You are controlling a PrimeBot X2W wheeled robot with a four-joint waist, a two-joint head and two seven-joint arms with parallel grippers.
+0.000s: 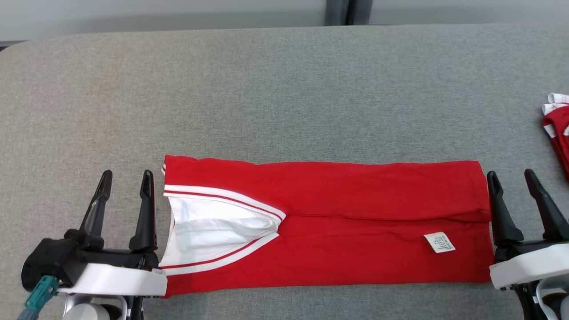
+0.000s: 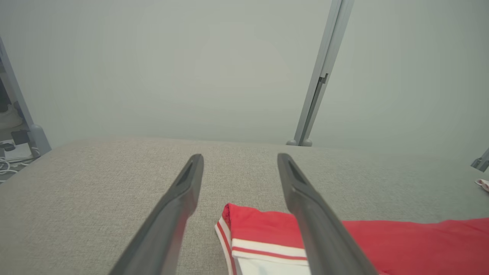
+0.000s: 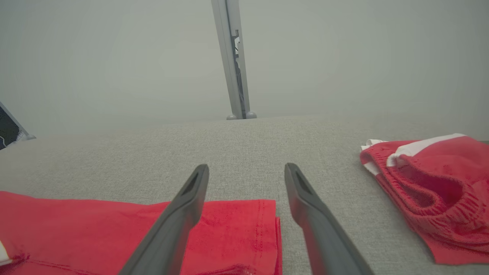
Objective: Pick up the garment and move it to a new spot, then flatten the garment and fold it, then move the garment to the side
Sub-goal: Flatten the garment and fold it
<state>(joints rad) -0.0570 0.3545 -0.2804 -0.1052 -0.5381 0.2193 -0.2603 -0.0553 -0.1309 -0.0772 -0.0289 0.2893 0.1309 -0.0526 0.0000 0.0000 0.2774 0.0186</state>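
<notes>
The red garment [image 1: 355, 213] lies flat on the grey desk [image 1: 284, 89], folded into a long band that runs left to right along the near edge. Its white, red-striped neck opening [image 1: 222, 222] is at the left end, and a small white label [image 1: 439, 242] lies on the cloth near the right end.

The left pincer [image 1: 127, 174] stands at the garment's left end with its two dark fingers spread wide and nothing between them. Its inner finger is just beside the collar edge. In the left wrist view that finger crosses over the striped corner, while the other is over bare desk. The pincer does not touch the cloth.

The right pincer [image 1: 510, 173] stands at the opposite end, also wide open and empty. Its inner finger is right at the hem. In the right wrist view that finger lies across the red cloth and the outer one is over bare desk, with the garment's end edge between them.

A second red garment [image 1: 559, 129] with white trim lies bunched at the desk's far right, well apart from the folded one.
</notes>
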